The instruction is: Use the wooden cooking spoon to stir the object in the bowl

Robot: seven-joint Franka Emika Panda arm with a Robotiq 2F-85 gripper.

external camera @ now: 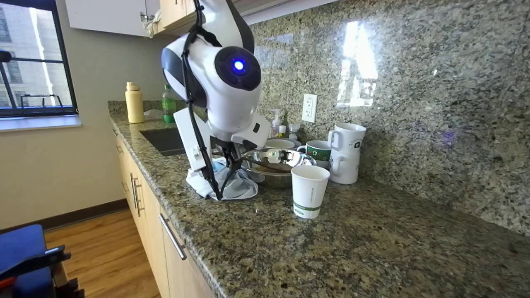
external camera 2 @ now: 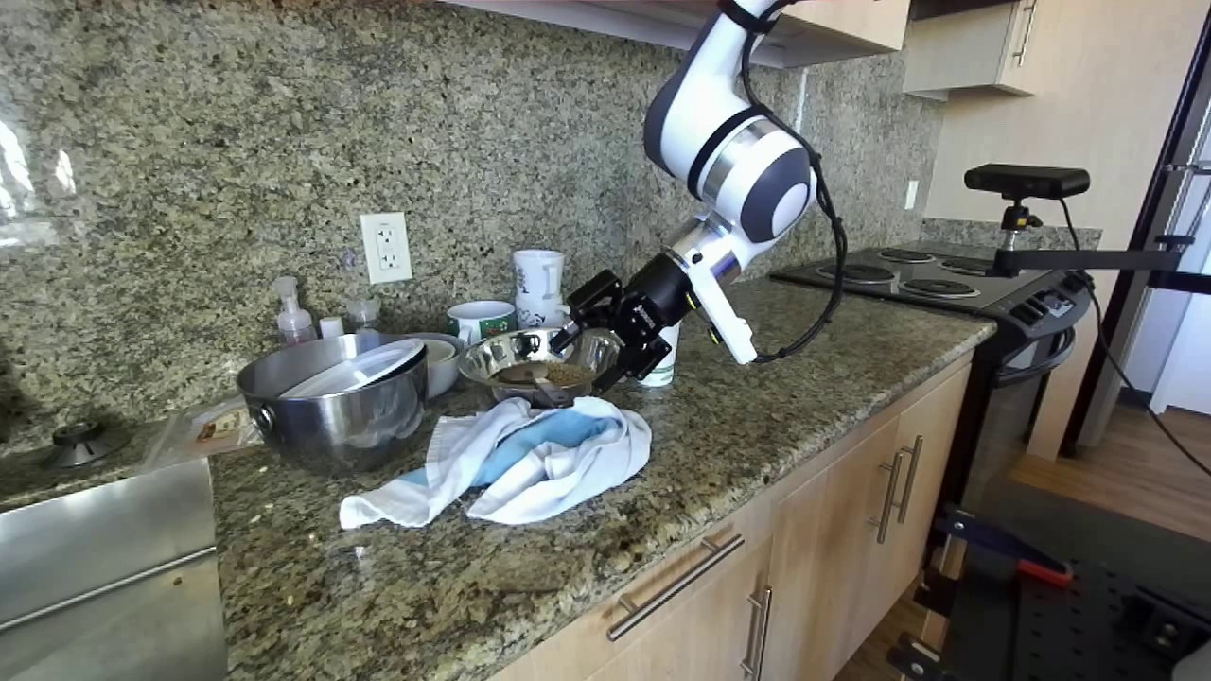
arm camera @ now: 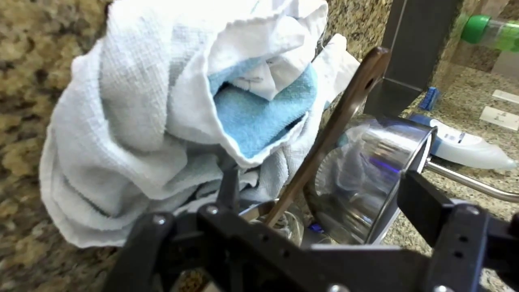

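So the metal bowl (external camera: pixel 275 180) is the star here: shiny, wide, round, with some brown, grainy stuff (external camera 2: pixel 560 373) sitting down in the bottom. The wooden spoon (arm camera: pixel 331 129) rests at a slant with its lower end in the bowl, and its long dark-brown handle pokes out past the rim, smooth, with a little hole near the tip. Just beside the bowl there's a paper cup (external camera: pixel 310 192), white with a green band round the lower part; what's in it is hidden. Behind the bowl, by the stone wall (external camera 2: pixel 530 123), sit a green patterned mug (external camera: pixel 319 153) and a stack of two white mugs (external camera: pixel 347 153). Left of the bowl in an exterior view there's a bigger steel pot (external camera 2: pixel 326 421) with a pale flat piece (external camera 2: pixel 359 367) tilted inside it. As for the pose, the arm (external camera 2: pixel 695 128) slants down from above, and the gripper (external camera 2: pixel 582 363) is tipped down right at the bowl, its two black fingers spread wide apart. In the wrist view the spoon handle shows between them, but no telling whether either finger touches it. Just beside the bowl, toward the edge of the polished, speckled granite counter (external camera: pixel 372 248), there's a crumpled towel (external camera 2: pixel 553 463), fuzzy white with light blue in the folds.
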